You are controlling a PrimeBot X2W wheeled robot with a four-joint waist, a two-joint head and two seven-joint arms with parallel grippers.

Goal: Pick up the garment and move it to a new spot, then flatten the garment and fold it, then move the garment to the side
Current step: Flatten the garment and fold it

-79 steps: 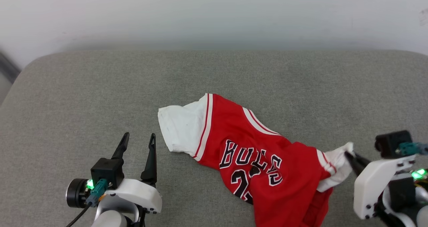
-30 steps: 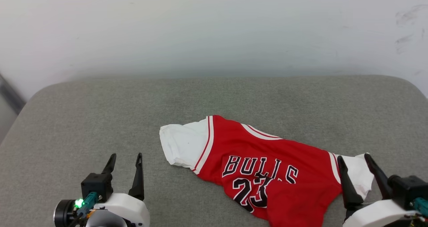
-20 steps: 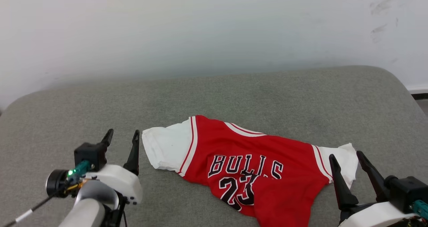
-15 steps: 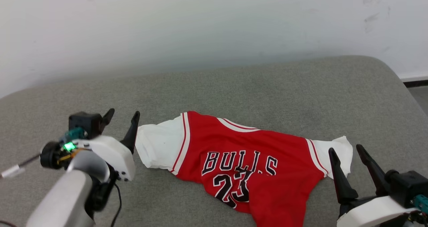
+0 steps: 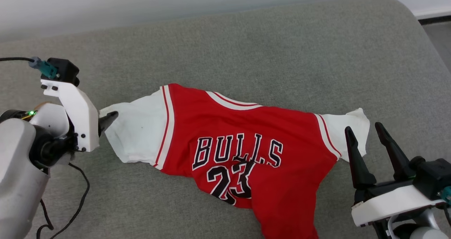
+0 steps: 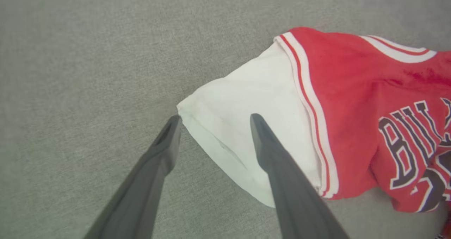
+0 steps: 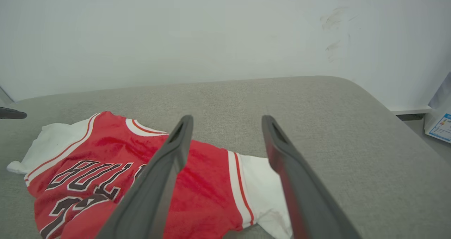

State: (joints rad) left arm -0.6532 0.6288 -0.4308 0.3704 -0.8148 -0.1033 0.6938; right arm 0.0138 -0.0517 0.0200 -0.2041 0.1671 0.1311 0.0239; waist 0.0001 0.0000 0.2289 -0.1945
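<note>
Head view, looking down on a grey fabric cushion (image 5: 282, 49) with rounded corners. A red basketball jersey shirt (image 5: 243, 126) lies face up across the middle of the cushion, reaching toward its near edge, where the hem runs out of the picture. The cloth is rumpled, and the lower body narrows and twists toward the near edge. Black, white-outlined lettering reads "BULLS" (image 5: 238, 151) above the number "23" (image 5: 229, 182), which is partly creased. A white short sleeve (image 5: 137, 130) points toward the cushion's left edge, and the other white sleeve (image 5: 347, 133) points toward its right edge. Both have red and white striped trim.

The right gripper (image 5: 363, 126) sits near the cushion's near right corner. Its two dark fingers are spread wide and hold nothing, with their tips by the outer end of the right-hand sleeve. A black cable (image 5: 77, 203) trails over the cushion's near left corner, beside the pale left arm.

Left wrist view: the left gripper (image 6: 215, 118) also stands wide apart and grips nothing. One fingertip is at the outer corner of the left-hand sleeve and the other is over the white cloth. Whether they touch the cloth cannot be told.

Right wrist view: a white wall (image 7: 211, 31) rises behind the cushion's far edge, with faint dark scuff marks (image 7: 334, 19).
</note>
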